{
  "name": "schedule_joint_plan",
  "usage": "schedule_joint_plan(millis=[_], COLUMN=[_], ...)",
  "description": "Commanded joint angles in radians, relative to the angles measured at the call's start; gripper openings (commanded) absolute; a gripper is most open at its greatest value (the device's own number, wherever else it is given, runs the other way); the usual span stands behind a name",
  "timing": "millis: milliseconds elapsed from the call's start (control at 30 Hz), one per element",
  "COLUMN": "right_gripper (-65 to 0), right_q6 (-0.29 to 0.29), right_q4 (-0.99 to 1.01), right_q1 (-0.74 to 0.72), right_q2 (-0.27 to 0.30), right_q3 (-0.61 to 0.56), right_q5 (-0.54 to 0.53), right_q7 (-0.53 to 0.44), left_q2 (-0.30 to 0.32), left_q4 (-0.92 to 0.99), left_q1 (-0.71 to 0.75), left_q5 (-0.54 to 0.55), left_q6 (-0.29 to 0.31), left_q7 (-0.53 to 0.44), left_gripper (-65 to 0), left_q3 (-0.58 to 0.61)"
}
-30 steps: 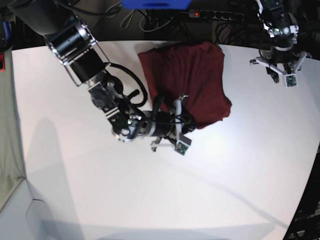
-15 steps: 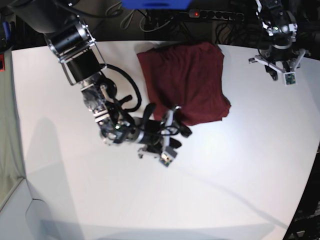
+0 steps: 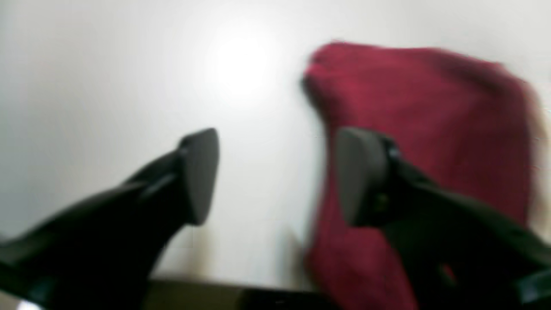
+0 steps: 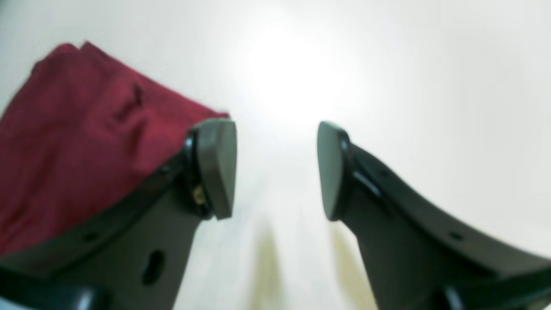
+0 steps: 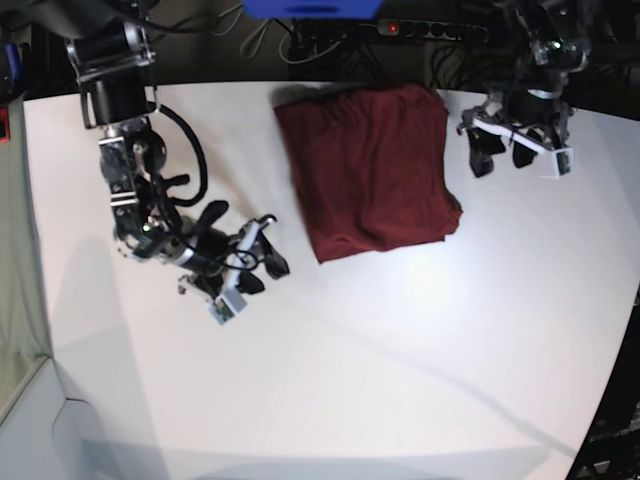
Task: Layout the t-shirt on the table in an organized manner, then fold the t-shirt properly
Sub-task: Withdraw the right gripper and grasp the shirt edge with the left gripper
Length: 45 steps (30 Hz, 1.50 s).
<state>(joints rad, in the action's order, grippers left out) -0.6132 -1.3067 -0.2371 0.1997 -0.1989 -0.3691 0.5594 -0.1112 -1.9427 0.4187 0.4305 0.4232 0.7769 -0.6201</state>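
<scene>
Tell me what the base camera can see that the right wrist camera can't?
Only the base view shows the whole folded t-shirt, both arms, the left end effector and the dark clutter behind the table. Only the right wrist view shows, up close, the right end effector with jaws apart and nothing between them. Both show the maroon t-shirt lying on the white table, with the right end effector beside it and not touching.

Dark cable clutter [image 5: 330, 45] and power strip [image 5: 430, 30] behind
</scene>
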Motion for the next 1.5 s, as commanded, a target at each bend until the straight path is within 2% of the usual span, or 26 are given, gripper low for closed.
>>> schedule_joint_plan(millis=[0,100,233,400,467,633,767,933,1000,1133,1233,1300,1467], right_gripper=[-34.4,-34.4,-34.4,-34.4,-34.4,-34.4,-34.4,-34.4,-34.4,-34.4,-34.4,-34.4,-34.4], right_q6=[-0.007,-0.007,-0.007,-0.007,-0.007,-0.007,-0.007,-0.007,-0.007,-0.007,-0.007,-0.007,-0.007], right_q4=[-0.020,-0.020,-0.043,-0.129,-0.152,-0.190,-0.221,-0.261,-0.282,-0.328,-0.360,-0.379,-0.416], right_q1=[-0.012,0.020,0.051,0.087,0.097,0.134,0.178,0.221,0.241,0.275,0.298,0.313,0.356], right_q2=[0.010,0.027,0.037,0.080,0.111,0.145,0.145,0.151,0.151,0.151,0.151,0.152,0.152], right_q3=[0.016,0.062,0.120,0.141,0.143,0.167,0.253,0.307,0.333,0.392,0.433,0.457,0.531], right_q5=[-0.015,-0.015,-0.015,-0.015,-0.015,-0.015,-0.015,-0.015,-0.015,-0.015,-0.015,-0.015,-0.015], right_q7=[-0.023,-0.023,-0.023,-0.023,-0.023,-0.023,-0.023,-0.023,-0.023,-0.023,-0.023,-0.023,-0.023], left_q2=[0.015,0.014,0.012,0.012,0.017,0.017,0.018,0.018,0.018,0.020,0.046,0.057,0.127], left_q4=[-0.016,-0.005,0.058,0.211,0.262,0.351,0.431,0.524,0.552,0.624,0.694,0.739,0.845], left_q1=[-0.014,-0.048,-0.093,-0.145,-0.159,-0.180,-0.200,-0.225,-0.241,-0.284,-0.343,-0.380,-0.493], left_q5=[0.049,0.127,0.150,0.153,0.155,0.155,0.153,0.149,0.144,0.144,0.144,0.143,0.143], left_q6=[0.024,0.036,0.033,0.042,0.044,0.044,0.044,0.044,0.044,0.044,0.044,0.033,0.033], left_q7=[0.000,0.054,0.066,0.066,0.066,0.062,0.063,0.057,0.057,0.056,0.056,0.057,0.057], left_gripper=[-17.2,-10.8,-7.8,-7.8,-7.8,-7.8,-8.2,-9.1,-14.3,-37.3,-56.1,-65.0,-64.7], left_q3=[-0.002,-0.001,0.004,0.024,0.059,0.142,0.199,0.269,0.286,0.286,0.293,0.311,0.452])
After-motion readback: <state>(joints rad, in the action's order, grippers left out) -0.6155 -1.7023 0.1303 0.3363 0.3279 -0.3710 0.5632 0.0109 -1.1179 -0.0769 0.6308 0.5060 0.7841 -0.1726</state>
